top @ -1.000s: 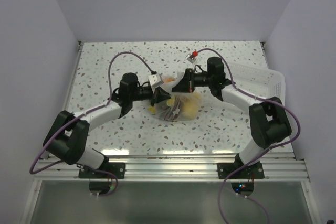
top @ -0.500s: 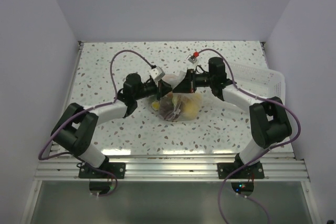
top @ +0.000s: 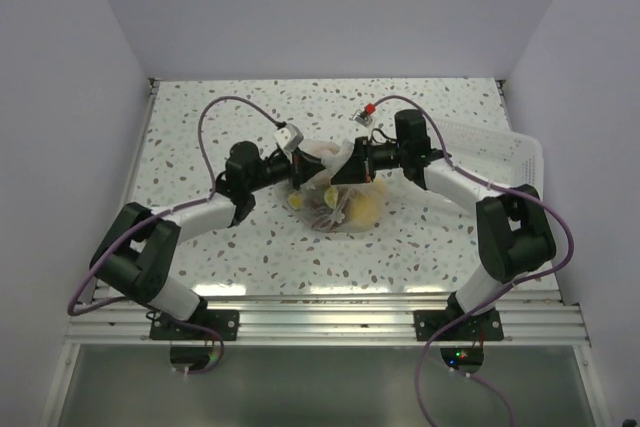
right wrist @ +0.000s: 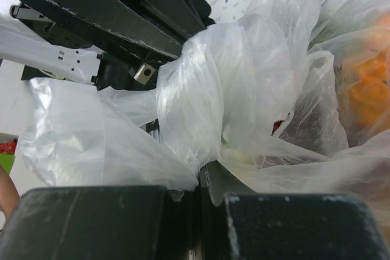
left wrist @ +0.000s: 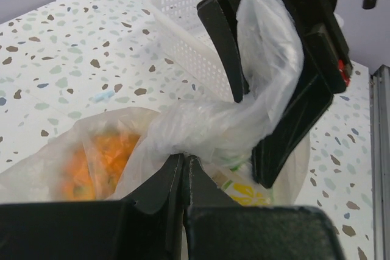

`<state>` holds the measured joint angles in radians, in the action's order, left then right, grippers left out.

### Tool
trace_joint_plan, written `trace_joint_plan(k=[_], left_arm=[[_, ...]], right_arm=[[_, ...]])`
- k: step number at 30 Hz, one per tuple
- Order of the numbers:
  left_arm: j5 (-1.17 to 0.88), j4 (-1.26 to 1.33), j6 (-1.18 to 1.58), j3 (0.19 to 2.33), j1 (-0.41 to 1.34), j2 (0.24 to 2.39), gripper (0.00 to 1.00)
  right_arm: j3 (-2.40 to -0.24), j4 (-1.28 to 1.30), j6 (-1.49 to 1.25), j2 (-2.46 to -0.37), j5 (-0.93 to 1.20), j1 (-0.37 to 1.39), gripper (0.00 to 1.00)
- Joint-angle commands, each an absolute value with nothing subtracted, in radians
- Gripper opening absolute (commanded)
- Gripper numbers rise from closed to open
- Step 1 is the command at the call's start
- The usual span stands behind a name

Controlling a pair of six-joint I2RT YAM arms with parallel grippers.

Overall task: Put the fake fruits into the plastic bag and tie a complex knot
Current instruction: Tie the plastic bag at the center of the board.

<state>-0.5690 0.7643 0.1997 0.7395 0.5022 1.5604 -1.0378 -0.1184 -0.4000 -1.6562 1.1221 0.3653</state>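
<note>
The clear plastic bag (top: 338, 205) lies mid-table with the yellow, orange and dark reddish fake fruits (top: 362, 209) inside. Its whitish neck (top: 325, 155) is bunched and stretched between both grippers above the fruits. My left gripper (top: 297, 169) is shut on one strand of the neck (left wrist: 201, 127). My right gripper (top: 350, 165) is shut on the other strand (right wrist: 201, 108), with a loop of plastic wrapped over its fingers (left wrist: 304, 71). An orange fruit (left wrist: 97, 156) shows through the bag in the left wrist view. A twisted wrap of plastic (right wrist: 244, 83) fills the right wrist view.
A white slotted tray (top: 500, 152) stands at the right, behind the right arm; it also shows in the left wrist view (left wrist: 183, 35). The speckled table (top: 200, 117) is walled on three sides.
The left gripper has shifted slightly toward the back. The neck is now lifted and stretched between the grippers, and the left arm's elbow has swung.
</note>
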Motion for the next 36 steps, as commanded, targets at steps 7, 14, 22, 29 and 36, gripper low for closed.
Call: trace_joint_plan(k=[7,14,22,29,36], left_arm=[[-0.745,0.687,0.115,0.612,0.477,1.341,0.0],[-0.7,0.756,0.094,0.617,0.535,1.422,0.0],[-0.548,0.913,0.144,0.693,0.577,1.577,0.0],[-0.578,1.055,0.242,0.726,0.577,1.598,0.0],[-0.598,1.124,0.321,0.704,0.581,1.601,0.0]], right_arm=[[-1.081,-0.124,-0.428,-1.644,1.172,0.362,0.0],[-1.095,-0.129,-0.443,-1.654,1.196,0.361,0.0],[-1.117,-0.017,-0.336,-1.657,1.243,0.362,0.0],[-1.141,0.156,-0.204,-1.667,1.247,0.362,0.0],[-1.173,0.305,-0.072,-1.667,1.236,0.362,0.0]])
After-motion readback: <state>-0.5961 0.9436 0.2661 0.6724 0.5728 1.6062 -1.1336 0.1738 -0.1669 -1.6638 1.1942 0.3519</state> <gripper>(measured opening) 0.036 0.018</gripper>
